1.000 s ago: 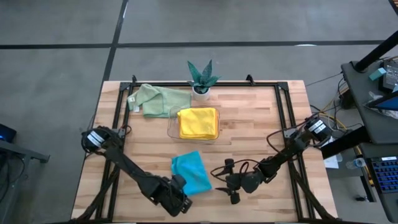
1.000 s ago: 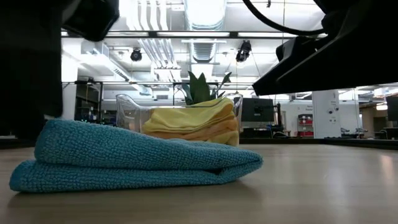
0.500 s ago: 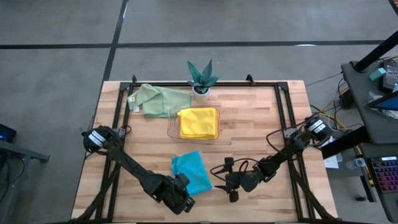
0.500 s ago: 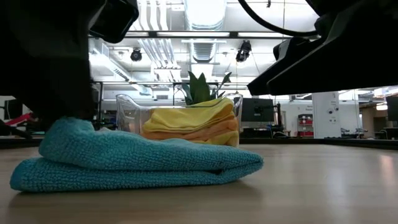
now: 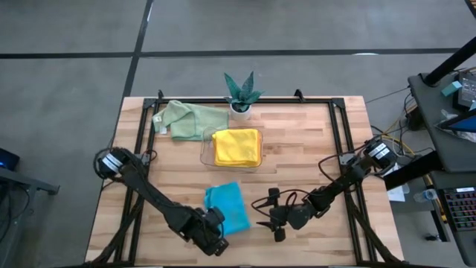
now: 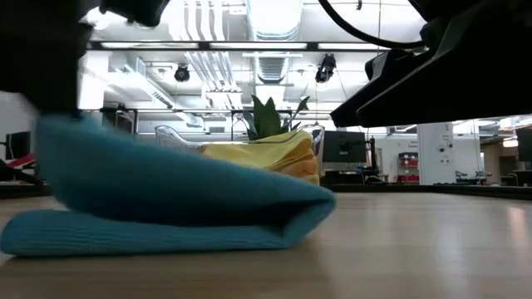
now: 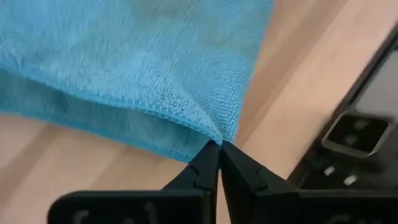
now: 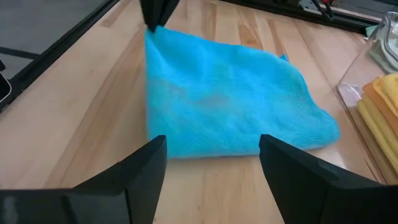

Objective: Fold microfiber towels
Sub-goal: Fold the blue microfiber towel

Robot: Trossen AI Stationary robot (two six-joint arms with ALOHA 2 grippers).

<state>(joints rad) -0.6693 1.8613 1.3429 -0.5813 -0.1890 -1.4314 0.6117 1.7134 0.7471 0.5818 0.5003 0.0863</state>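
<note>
A teal-blue microfiber towel (image 5: 228,206), folded, lies near the table's front edge between my two grippers; it also fills the right wrist view (image 8: 230,106) and the low view (image 6: 166,199). My left gripper (image 5: 217,224) is shut on its near-left corner. My right gripper (image 5: 265,216) stands open just right of the towel, fingers level and touching nothing. Yellow towels (image 5: 237,147) lie stacked in the clear tray (image 5: 205,139). A pale green towel (image 5: 186,119) lies crumpled at the far left. My left gripper (image 7: 219,152) pinches the teal towel's near-left corner (image 7: 214,132) between its two fingertips, at the hemmed edge. The fingers slant down from the near left. That corner (image 8: 153,32) is raised off the table; a lower layer (image 6: 125,237) and the fold on the right stay down.
A small potted plant (image 5: 240,93) stands at the far edge behind the tray. Black frame rails (image 5: 344,141) run along the table's left and right sides. Bare wood lies between the tray and the teal towel (image 5: 297,164).
My left gripper has shut on the teal towel's near-left corner and risen a little. That end of the upper layer has come up off the table, while the folded right end and the lower layer have stayed in place.
</note>
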